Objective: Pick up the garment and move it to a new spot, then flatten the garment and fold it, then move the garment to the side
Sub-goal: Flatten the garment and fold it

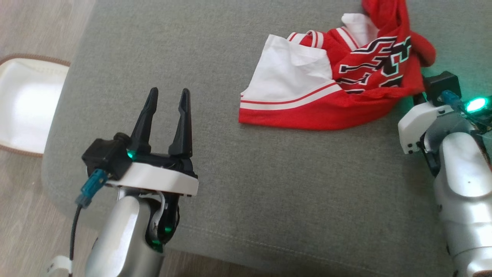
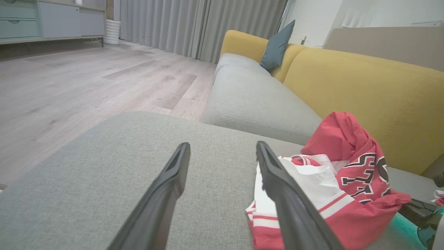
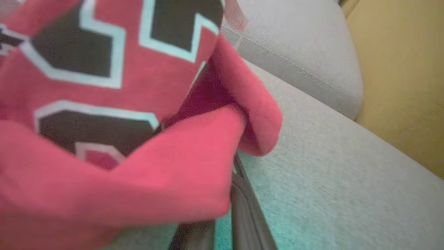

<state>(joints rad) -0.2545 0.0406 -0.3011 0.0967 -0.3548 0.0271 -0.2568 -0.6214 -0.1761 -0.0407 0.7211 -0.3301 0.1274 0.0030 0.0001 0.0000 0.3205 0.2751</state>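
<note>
The right gripper (image 3: pixel 227 222) has its two dark fingers pressed together on a fold of the garment (image 1: pixel 346 77), with red cloth draped over the fingertips so that only their lower lengths show in the right wrist view. In the head view its wrist sits at the garment's right edge, a green light glowing on it. The garment is a red jersey, crumpled and partly turned over on itself. A broad white panel faces up on its left side, bordered by a white band with a thin red stripe, and below that runs a plain red hem. Large black lettering outlined in white crosses the bunched red part, and striped red-and-white trim shows near the top. From the left wrist view the cloth rises in a red peak in front of the yellow backrest (image 2: pixel 381 90). It lies on the far right part of the grey sofa cushion (image 1: pixel 269 192). The left gripper (image 1: pixel 169 92) hovers over bare cushion well to the garment's left, fingers spread apart and holding nothing.
</note>
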